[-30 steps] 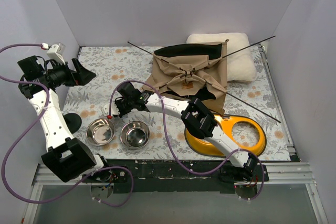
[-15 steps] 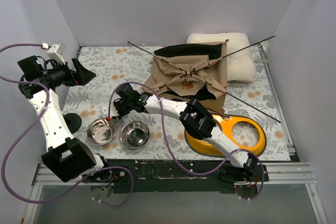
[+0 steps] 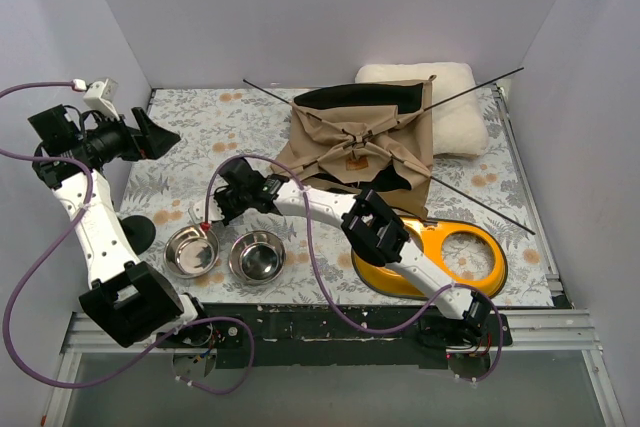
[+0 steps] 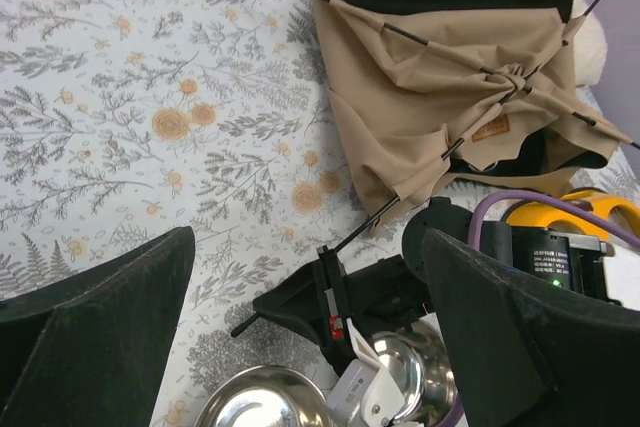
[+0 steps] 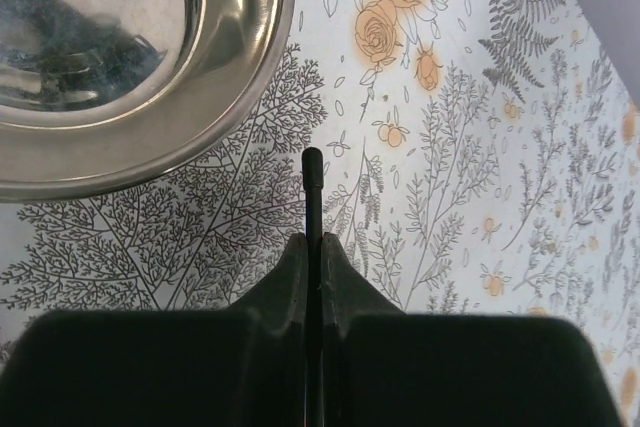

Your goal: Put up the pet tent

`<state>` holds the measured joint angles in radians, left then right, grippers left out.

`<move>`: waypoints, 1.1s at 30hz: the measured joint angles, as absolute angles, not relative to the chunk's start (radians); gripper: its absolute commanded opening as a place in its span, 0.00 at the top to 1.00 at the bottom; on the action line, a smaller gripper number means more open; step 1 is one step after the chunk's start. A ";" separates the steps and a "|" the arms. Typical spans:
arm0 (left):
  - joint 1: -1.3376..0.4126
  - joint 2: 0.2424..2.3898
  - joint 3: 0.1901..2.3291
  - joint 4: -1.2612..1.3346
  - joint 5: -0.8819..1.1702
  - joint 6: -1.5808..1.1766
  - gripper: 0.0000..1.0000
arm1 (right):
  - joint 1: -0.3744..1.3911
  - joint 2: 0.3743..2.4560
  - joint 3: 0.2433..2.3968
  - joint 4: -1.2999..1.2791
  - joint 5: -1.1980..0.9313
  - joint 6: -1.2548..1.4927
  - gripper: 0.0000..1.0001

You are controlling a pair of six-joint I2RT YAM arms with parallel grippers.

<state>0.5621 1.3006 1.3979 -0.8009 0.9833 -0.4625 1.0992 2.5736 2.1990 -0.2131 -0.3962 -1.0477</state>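
**Right tool [image 3: 226,204] has just pinched shut on a rod [image 4: 372,222] of the pet tent [image 3: 358,137].**

Top view: the tent lies collapsed and flat at the back of the table [image 3: 200,117], resting on the cream cushion [image 3: 462,112]. My right tool sits just off the tent's near-left corner, and my left tool [image 3: 152,135] hangs well left of the tent, jaws wide and empty. Left wrist view: the rod runs from the tent's near corner down into the right tool. Right wrist view: the fingers [image 5: 295,265], apart a moment ago, now clamp narrow on the rod, whose tip pokes out beside a steel bowl [image 5: 150,47]. With that hold, I judge I can start drawing this leg away from the tent to raise it.
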 measured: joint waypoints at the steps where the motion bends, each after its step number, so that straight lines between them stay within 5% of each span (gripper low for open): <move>1: 0.568 1.301 1.396 -0.779 0.998 -0.479 0.02 | 1.098 2.572 2.204 -0.212 -0.396 -1.053 0.99; 17: 0.596 1.488 1.434 -0.193 1.198 -0.786 0.04 | 0.972 2.271 2.222 -0.258 -0.425 -1.161 0.99; 27: 0.515 1.317 1.045 -0.031 1.237 -0.775 0.17 | 0.941 2.206 2.250 -0.222 -0.403 -1.159 0.99; 33: 0.463 1.254 0.806 0.276 1.230 -0.985 0.15 | 0.923 2.190 2.251 -0.162 -0.378 -1.155 0.99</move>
